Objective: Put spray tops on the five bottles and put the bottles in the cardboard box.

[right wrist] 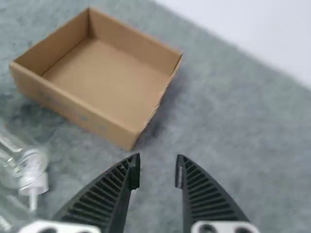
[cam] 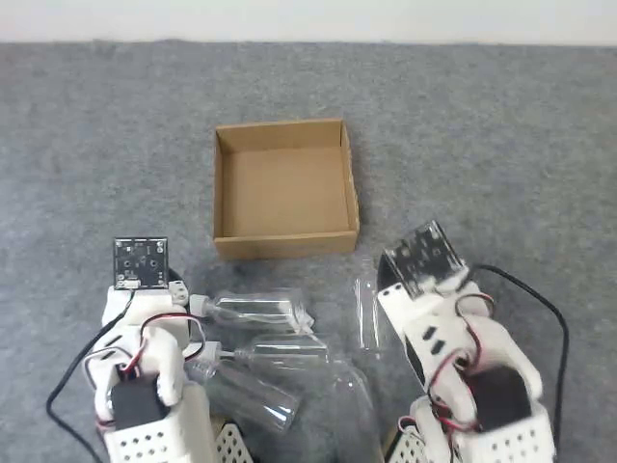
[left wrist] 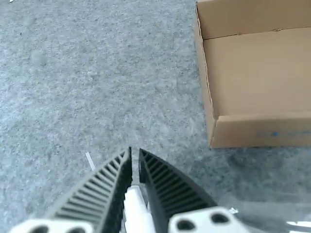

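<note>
Plain indoor room: grey carpet [cam: 482, 145] runs to a white wall [cam: 308, 19].

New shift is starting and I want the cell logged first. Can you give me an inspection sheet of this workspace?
Surface: grey carpet, flat.
Job's things: cardboard box open and empty; clear bottles lying heaped between left arm and right arm, none boxed, count unclear.
Clutter: thin white sliver on the carpet.
Grippers: left gripper shut, over carpet beside the box; right gripper open, holding nothing.
Cables: black cable loops beside the right arm; second black cable beside the left arm.
Surroundings: pale wall beyond the carpet.
</note>
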Robot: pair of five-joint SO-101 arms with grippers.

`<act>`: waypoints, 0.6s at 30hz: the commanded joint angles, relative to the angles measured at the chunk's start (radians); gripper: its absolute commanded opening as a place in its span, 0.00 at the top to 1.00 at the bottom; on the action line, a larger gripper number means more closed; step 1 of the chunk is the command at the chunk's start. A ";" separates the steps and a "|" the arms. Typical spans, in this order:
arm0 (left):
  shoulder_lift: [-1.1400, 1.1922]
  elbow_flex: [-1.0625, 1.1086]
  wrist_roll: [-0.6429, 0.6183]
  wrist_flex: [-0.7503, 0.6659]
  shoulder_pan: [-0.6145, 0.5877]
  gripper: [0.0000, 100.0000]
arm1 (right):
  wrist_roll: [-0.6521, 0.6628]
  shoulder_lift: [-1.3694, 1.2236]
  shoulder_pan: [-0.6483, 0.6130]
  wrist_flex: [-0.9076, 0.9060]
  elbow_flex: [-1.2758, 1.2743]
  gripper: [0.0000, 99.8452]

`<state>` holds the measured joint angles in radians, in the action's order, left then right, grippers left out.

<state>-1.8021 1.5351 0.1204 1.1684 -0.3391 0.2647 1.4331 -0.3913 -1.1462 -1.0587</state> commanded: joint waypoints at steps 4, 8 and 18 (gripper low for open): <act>-0.026 -0.021 0.009 -0.051 -0.006 0.98 | -0.060 -0.160 -0.114 -0.022 0.120 0.86; -0.026 -0.010 0.009 -0.071 -0.006 0.98 | -0.135 -0.260 -0.139 -0.042 0.155 0.85; -0.026 -0.007 0.009 -0.075 0.000 0.98 | -0.181 -0.453 -0.139 -0.036 0.190 0.85</act>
<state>-1.8021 1.5351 0.1204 1.1254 -0.3391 0.1036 1.0142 -0.5155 -1.1815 -0.9360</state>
